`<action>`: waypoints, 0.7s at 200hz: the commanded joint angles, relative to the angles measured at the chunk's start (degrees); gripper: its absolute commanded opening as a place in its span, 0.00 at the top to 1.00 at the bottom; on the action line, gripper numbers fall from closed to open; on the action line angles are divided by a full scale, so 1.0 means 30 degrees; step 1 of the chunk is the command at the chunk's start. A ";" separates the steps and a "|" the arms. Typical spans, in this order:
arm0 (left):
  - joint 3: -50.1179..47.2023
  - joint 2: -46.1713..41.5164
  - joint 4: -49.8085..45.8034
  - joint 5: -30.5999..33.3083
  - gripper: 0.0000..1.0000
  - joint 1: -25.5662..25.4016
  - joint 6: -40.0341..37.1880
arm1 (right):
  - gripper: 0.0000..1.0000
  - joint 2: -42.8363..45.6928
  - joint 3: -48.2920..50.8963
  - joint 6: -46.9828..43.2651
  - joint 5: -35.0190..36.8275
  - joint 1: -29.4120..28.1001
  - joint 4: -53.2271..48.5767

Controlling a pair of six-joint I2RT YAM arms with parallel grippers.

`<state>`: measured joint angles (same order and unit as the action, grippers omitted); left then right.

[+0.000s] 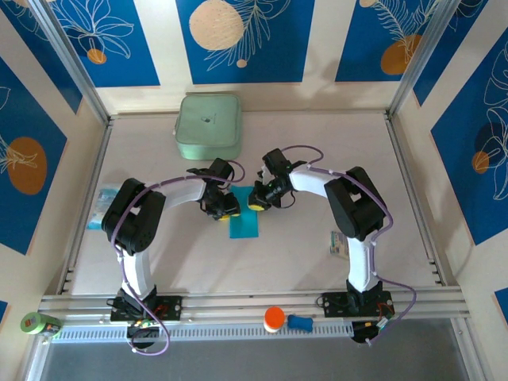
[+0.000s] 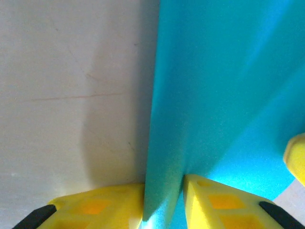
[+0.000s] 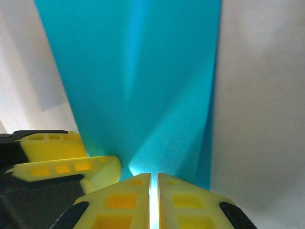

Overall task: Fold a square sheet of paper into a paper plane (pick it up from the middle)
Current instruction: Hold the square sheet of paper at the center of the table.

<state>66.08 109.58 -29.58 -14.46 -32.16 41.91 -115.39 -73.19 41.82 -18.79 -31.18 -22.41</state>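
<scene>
The square sheet of paper (image 1: 244, 226), cyan-blue, lies folded into a narrow strip at the table's middle, its far end lifted between both grippers. My left gripper (image 1: 226, 213) comes in from the left. In the left wrist view its yellow fingers (image 2: 109, 205) are part open around a raised fold of the paper (image 2: 224, 95), which fills the gap at the left gripper (image 2: 164, 183). My right gripper (image 1: 258, 205) meets it from the right. In the right wrist view the right gripper (image 3: 154, 175) has its fingers almost touching, pinched on the paper's (image 3: 143, 86) creased edge.
A pale green box (image 1: 208, 127) sits at the back. Small printed packets lie at the left (image 1: 101, 208) and right (image 1: 338, 242). An orange-capped item (image 1: 275, 318) and a green roll (image 1: 40, 323) rest on the front rail. The left gripper's fingers (image 3: 62, 157) crowd the right gripper.
</scene>
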 commanded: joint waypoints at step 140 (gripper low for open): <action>-0.1227 0.2050 -0.1770 0.1248 0.57 -0.0498 0.0209 | 0.80 0.1493 -0.0612 -0.0841 0.0042 0.0227 -0.1243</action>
<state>66.46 109.56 -29.69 -14.48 -32.45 42.09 -115.26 -74.15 40.40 -17.56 -30.79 -25.12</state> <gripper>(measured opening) 0.423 0.193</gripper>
